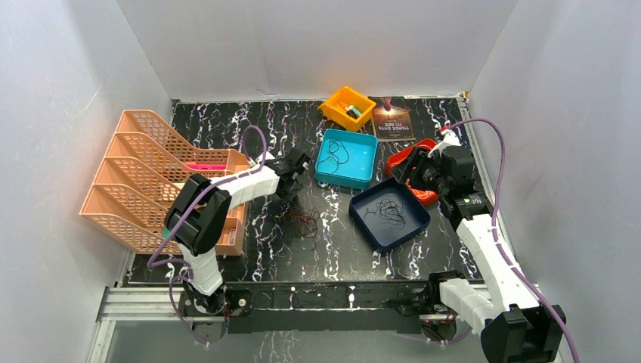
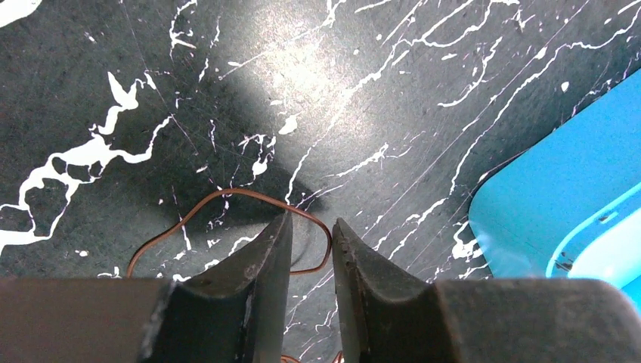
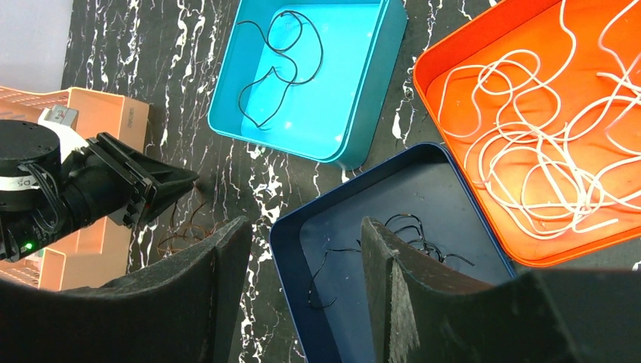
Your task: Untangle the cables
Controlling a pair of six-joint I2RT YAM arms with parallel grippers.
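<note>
A dark reddish-brown cable clump lies on the black marbled table. In the left wrist view one loop of it curves in between the tips of my left gripper. The jaws stand close together with a narrow gap and do not pinch the loop. My right gripper hovers open and empty over the rim of the navy tray, which holds black cables. A black cable lies in the teal tray. White cables fill the orange-red tray.
A peach file organizer stands at the left, close behind the left arm. At the back are a small yellow-orange bin and a book. White walls enclose the table on three sides.
</note>
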